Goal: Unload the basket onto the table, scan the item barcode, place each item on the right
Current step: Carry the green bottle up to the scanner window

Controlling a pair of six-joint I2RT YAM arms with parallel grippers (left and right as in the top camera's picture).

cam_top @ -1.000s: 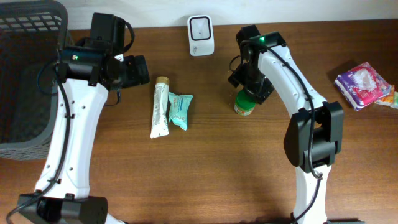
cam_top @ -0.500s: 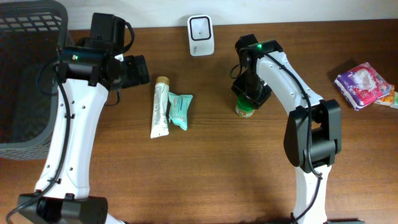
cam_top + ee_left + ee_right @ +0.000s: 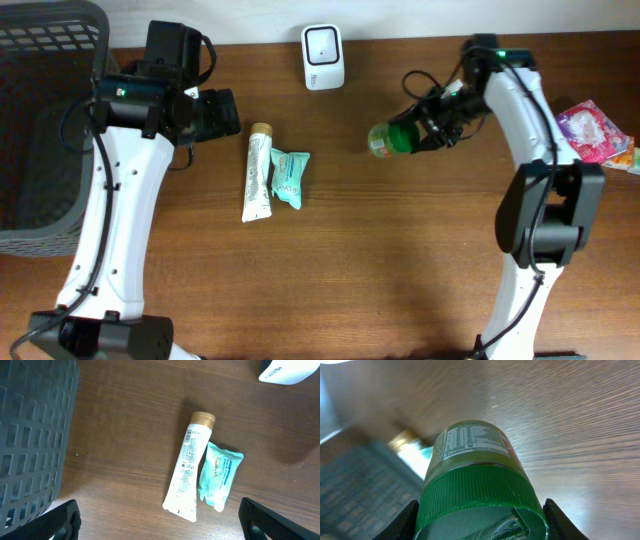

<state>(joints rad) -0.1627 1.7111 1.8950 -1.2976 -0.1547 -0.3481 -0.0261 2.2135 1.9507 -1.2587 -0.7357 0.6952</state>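
Observation:
A small jar with a green lid (image 3: 392, 138) hangs tipped on its side above the table, right of centre, with my right gripper (image 3: 420, 131) shut on its lid. In the right wrist view the green ribbed lid (image 3: 479, 495) fills the space between the two dark fingers (image 3: 402, 522), and the white printed label (image 3: 472, 442) faces up. The white barcode scanner (image 3: 323, 57) stands at the back edge, left of the jar. My left gripper (image 3: 160, 520) is open above bare wood, near a white tube (image 3: 189, 474) and a teal packet (image 3: 218, 475).
A dark plastic basket (image 3: 45, 120) fills the left end of the table. The white tube (image 3: 258, 172) and teal packet (image 3: 289, 177) lie side by side left of centre. A pink and white packet (image 3: 590, 132) lies at the far right edge.
My right gripper closed on the jar's lid, lifted it off the table and tipped it sideways while the arm swung out to the right. The left arm stayed still.

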